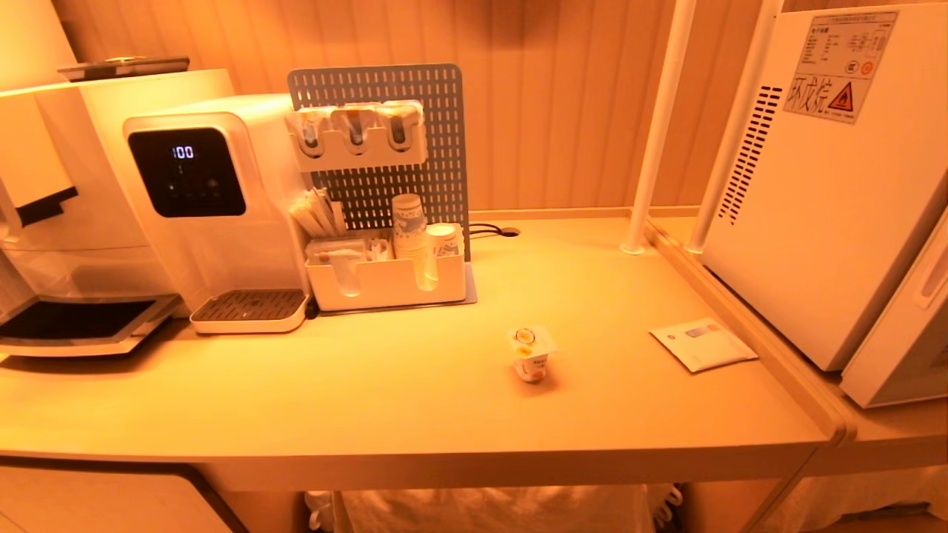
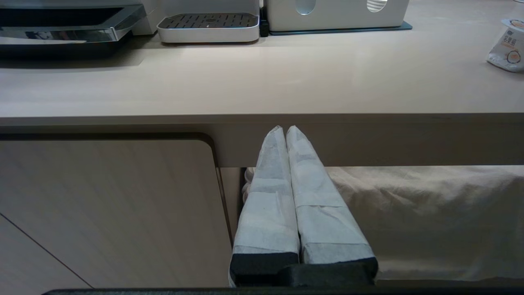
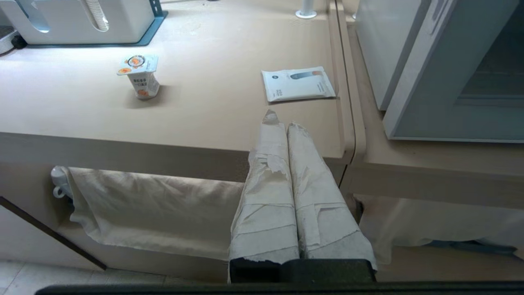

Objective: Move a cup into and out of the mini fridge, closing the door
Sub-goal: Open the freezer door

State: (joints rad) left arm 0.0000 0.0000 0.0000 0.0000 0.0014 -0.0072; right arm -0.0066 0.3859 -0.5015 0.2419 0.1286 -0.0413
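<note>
The small white cup (image 1: 532,353) with orange fruit marks and a square foil lid stands upright near the middle of the table (image 1: 370,400); it also shows as cup (image 3: 140,76) and cup (image 2: 507,47). The white mini fridge (image 1: 822,185) stands at the right on a lower counter, and its glass door (image 1: 907,333) is shut; door (image 3: 446,82) shows in the right wrist view. My right gripper (image 3: 283,123) is shut and empty at the table's front edge, nearer than the cup and off to its right. My left gripper (image 2: 285,129) is shut, empty, below the table edge. Neither arm shows in the head view.
A flat white sachet (image 1: 703,343) lies between the cup and the fridge. A water dispenser (image 1: 211,200) and a pegboard organiser (image 1: 385,274) holding paper cups stand at the back left. Two white poles (image 1: 655,126) rise beside the fridge. Cloth (image 3: 155,205) hangs under the table.
</note>
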